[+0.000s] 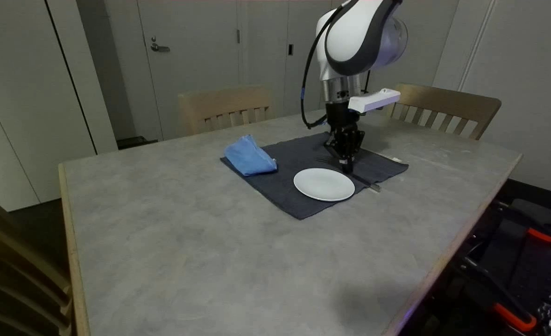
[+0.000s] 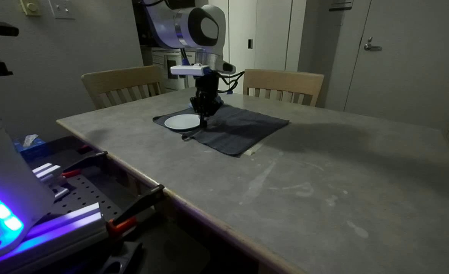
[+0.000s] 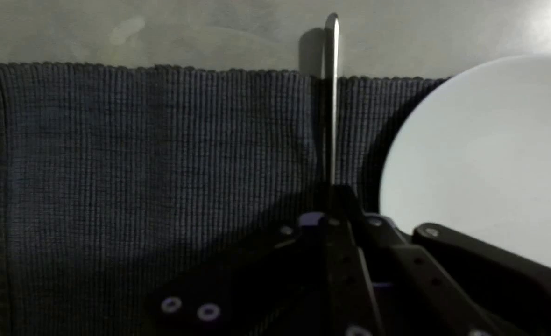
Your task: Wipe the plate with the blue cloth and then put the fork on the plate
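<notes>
One sideways carry: fork (image 3: 333,107) to plate (image 3: 481,149)

Gripper (image 1: 347,166) is closed right up, fork looks pinched around mid-length. Tips are dark in the wrist view, so can't swear to how firm the hold is.

Key relation: plate is just beside the gripper, to the right in the wrist view, a narrow strip of placemat (image 1: 292,158) between. Fork's long axis runs past the plate, not at it. Handle end sticks out beyond the placemat's edge, over bare table (image 1: 210,242).

So I'd lift above the rim, then go across the fork's axis. No big turn needed, I think. Watch for the handle dipping and clipping the rim.

Room is fine: blue cloth (image 1: 248,157) sits apart from the plate at a placemat corner, table edges are clear of the path.
</notes>
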You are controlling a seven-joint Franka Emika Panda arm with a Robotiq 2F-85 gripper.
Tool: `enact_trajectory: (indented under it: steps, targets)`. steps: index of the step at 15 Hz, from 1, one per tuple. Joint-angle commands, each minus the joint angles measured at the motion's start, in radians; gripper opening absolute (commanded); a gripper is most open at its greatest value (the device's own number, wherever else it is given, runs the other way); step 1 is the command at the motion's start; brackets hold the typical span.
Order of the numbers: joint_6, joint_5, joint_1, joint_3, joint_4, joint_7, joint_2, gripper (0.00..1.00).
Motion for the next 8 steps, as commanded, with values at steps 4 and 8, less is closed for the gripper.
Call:
enact_trajectory:
  steps: [4,8]
  targets:
    - [-0.01,-0.001,-0.001,0.0,0.006,-0.001,0.0,0.01]
    - [-0.05,0.005,0.008,0.002,-0.005,0.021,-0.024,0.01]
